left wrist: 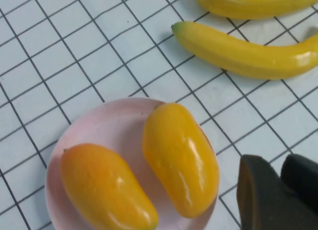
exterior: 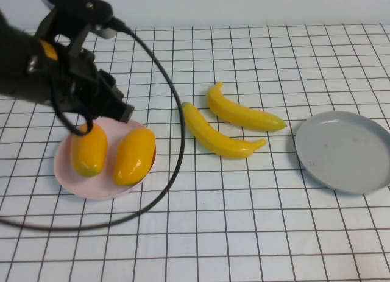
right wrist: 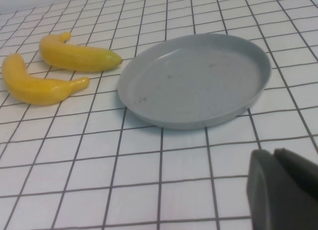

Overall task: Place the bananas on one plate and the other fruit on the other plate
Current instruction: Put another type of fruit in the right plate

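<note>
Left arm: black, reaching in from the robot's left, wrist angled down, a black cable looping from it. Left tool (exterior: 122, 111): held low at the arm's end, fingers (left wrist: 263, 195) close together, nothing between them. Right tool (right wrist: 283, 190): only dark fingers seen in its wrist view, empty.

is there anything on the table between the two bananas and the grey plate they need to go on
Nothing visible. The bananas lie on bare table just left of the grey plate, which holds nothing. The left gripper hovers over the pink plate; the right gripper is near the grey plate.
</note>
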Available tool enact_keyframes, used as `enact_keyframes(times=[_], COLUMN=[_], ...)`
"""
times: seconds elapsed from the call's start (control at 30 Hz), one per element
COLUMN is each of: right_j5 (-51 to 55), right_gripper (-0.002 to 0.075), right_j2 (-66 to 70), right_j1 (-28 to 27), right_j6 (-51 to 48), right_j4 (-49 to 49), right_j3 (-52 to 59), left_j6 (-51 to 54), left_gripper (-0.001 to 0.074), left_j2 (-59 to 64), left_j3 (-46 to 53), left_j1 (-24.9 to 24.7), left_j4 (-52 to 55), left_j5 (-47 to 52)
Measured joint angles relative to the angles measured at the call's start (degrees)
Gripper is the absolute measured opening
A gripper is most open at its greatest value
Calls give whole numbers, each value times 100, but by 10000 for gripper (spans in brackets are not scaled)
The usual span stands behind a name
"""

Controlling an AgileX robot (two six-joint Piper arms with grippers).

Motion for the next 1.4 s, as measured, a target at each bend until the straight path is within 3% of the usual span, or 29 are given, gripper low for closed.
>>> enact_keyframes(times=[0.13, 0.27, 0.6, 0.7, 0.83, 1.03, 1.27, 1.4], right_j5=[0, 0, 0, 0, 0, 0, 0, 0], right_gripper=[-18, -18, -18, -18, -18, -18, -18, -18], right_j2=[0, 0, 0, 0, 0, 0, 0, 0], right_j1=[0, 0, 0, 0, 0, 0, 0, 0], right_j6=[0, 0, 0, 0, 0, 0, 0, 0], right_j4=[0, 0, 0, 0, 0, 0, 0, 0], right_j3=[0, 0, 0, 0, 0, 0, 0, 0], left_j6=[-486, -1243, -1565, -1586, -1600, -1604, -1604, -1604], left_gripper=[22, 6, 0, 0, 0, -1, -1, -1], left_j2=[-1018, -1866, -3319, -3720, -4453, -5718, -7225, -7825], left_j3=[955, 1585, 2907, 3469, 4675, 6277, 7283, 7429], left_j1=[0, 0, 0, 0, 45, 768, 1847, 2143], left_j4=[70, 303, 522, 601, 1019, 1009, 811, 659], left_j5=[-135, -124, -172, -933, -2712, -4415, -4560, -4148])
